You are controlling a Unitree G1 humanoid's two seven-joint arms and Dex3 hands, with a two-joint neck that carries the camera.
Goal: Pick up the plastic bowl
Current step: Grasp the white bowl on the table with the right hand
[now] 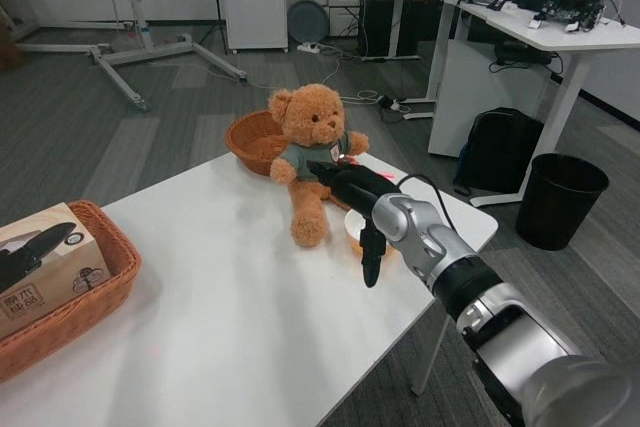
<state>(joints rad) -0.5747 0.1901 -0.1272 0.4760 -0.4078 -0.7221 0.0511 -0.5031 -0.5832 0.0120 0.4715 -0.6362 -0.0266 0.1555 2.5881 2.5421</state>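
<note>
Bowl: a pale plastic bowl [352,230] is seen only as a sliver on the bench, just beside the teddy bear's leg and mostly hidden under the right robot hand.
Right robot hand: the right robot hand [352,192] is stretched over the bowl, one finger hanging down past its near edge; whether the fingers are closed on the rim cannot be told.
Left robot hand: not seen in the picture.
Progress: the reach to the bowl is judged done; no lift is shown, since the bowl appears to lie on the bench. A firm hold and the raising are judged left to do.
Teddy bear: a brown teddy bear [308,147] in a green shirt is seated against the hand, its leg touching or nearly touching the bowl.
Baskets: a small wicker basket [252,140] stands behind the bear; a larger wicker basket [105,277] holding a cardboard box [45,267] sits at the bench's left edge.
Bench: a white bench [220,317] carries all of these.
</note>
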